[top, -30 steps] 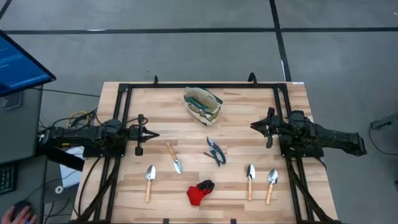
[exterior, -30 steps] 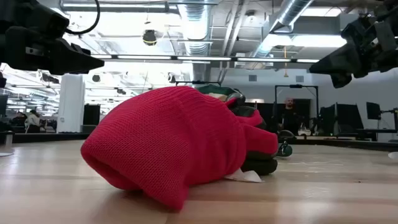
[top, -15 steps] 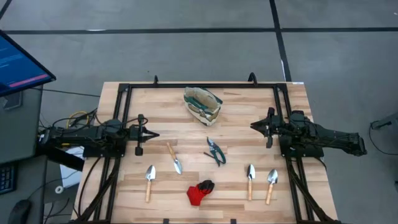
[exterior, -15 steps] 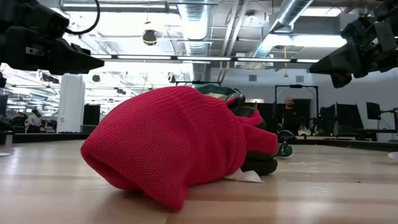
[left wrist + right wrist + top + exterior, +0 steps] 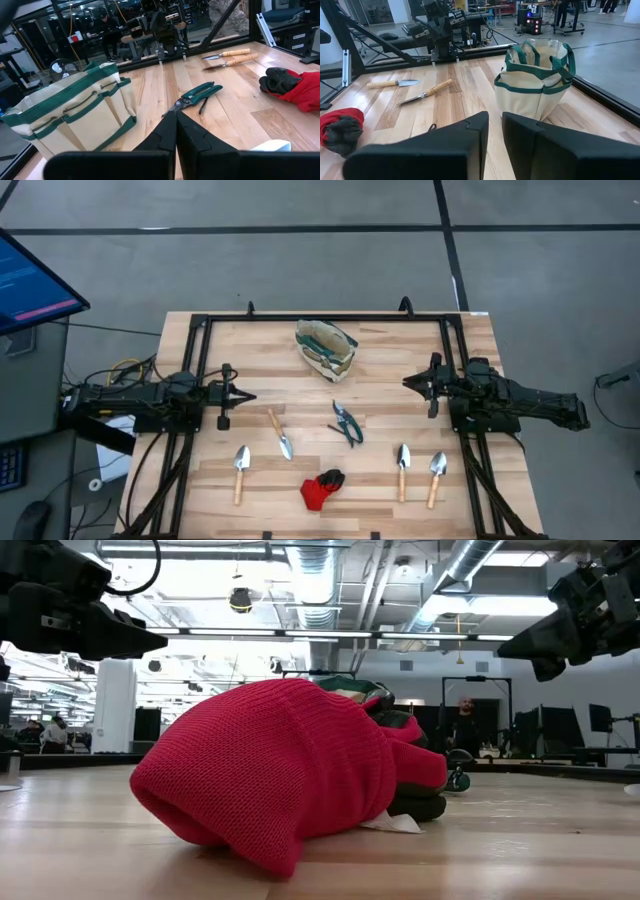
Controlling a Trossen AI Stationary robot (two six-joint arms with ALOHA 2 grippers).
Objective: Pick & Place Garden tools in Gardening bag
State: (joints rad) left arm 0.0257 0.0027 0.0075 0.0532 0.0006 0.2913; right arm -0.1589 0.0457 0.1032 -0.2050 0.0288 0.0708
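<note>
High view: bag point(image 5: 326, 348) near the table's point(image 5: 480, 350) far edge, tools untouched; left gripper point(image 5: 243, 396) closed empty, right gripper point(image 5: 410, 383) slightly parted, empty. Risk: soft bag tipping when tools drop in.

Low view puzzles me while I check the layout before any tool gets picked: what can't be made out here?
- Low view: the red glove fills the front, hiding the trowels and most of the gardening bag.
- High view: the bag's inside is too small to tell what it holds.
- Right wrist view: the shears are hidden behind the right tool.
- Left wrist view: only two trowels show whole.
</note>
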